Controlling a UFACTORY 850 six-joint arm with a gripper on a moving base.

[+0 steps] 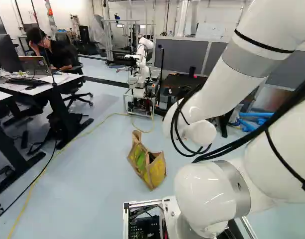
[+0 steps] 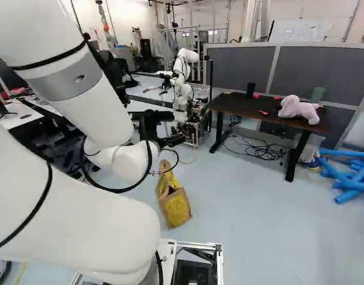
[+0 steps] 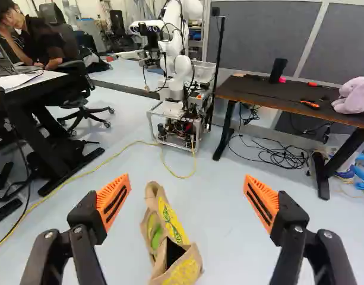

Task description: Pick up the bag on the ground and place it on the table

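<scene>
Apparently the bag [image 1: 155,173], on the floor [image 1: 92,174] ahead of the base, is thin-walled and soft: probably light, apt to crumple or sag rather than break. Its raised end [image 3: 154,192] looks the best place to take hold, pinched across both faces. The pincer [image 3: 187,193] stands wide, holding and touching nothing, the bag ahead and below. Farther off is the counter [image 2: 241,106].
</scene>
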